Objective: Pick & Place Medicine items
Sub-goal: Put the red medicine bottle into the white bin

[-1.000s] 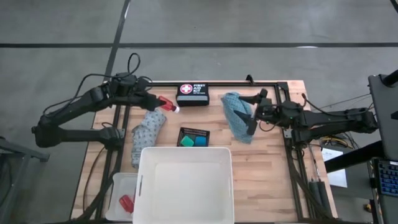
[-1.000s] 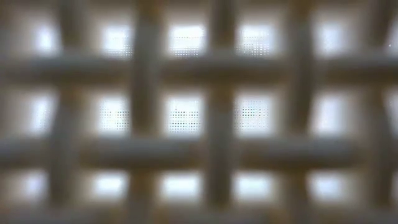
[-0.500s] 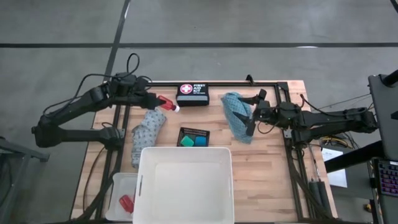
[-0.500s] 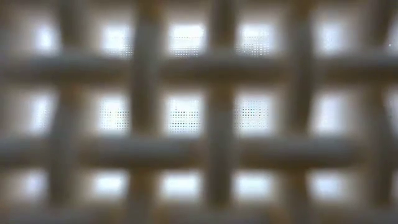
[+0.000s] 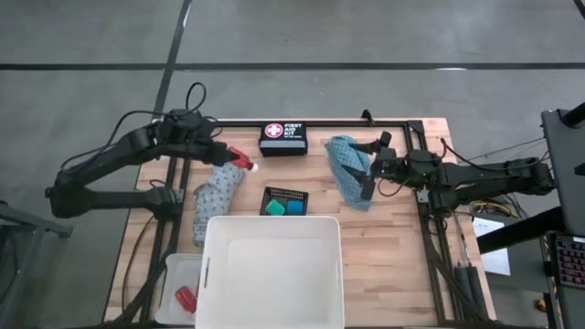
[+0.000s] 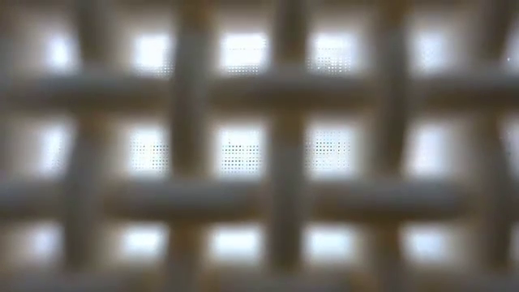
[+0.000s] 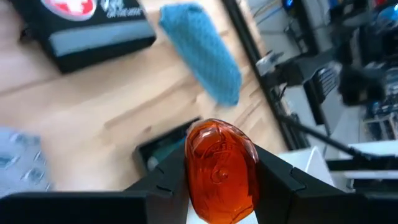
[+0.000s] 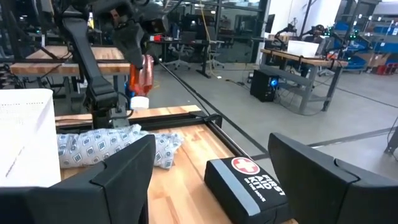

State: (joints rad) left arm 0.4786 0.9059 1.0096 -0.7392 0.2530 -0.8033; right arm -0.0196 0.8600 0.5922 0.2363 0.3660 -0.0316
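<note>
**Left pincer holds one red bottle above the counter's far left area**

Seen from above, a wooden counter (image 5: 384, 247) carries two robot arms, one reaching in from each side.

The left pincer (image 5: 230, 153) is closed around one red bottle (image 5: 242, 159) with a white cap, gripping its body between both fingers. The bottle hangs near the far edge of the counter, towards the far left corner, above the far end of one grey patterned cloth (image 5: 212, 196). In the left wrist view the red bottle (image 7: 221, 169) fills the space between the two dark fingers.

The right pincer (image 5: 367, 167) hovers with its fingers spread wide and holds nothing. It sits over one teal cloth (image 5: 345, 166), which lies near the far edge, right of centre.

One black first aid kit (image 5: 284, 139) lies against the middle of the far edge. One black mesh tray (image 5: 285, 200) sits at the counter's centre with two small tubs inside: one green tub (image 5: 273, 208) and one blue tub (image 5: 293, 207), side by side.

One large white tub (image 5: 215, 265) takes up the near middle of the counter. One small clear container (image 5: 174, 270) sits at the near left corner and holds one second red bottle (image 5: 186, 297).

The low view shows only a blurred lattice.
</note>
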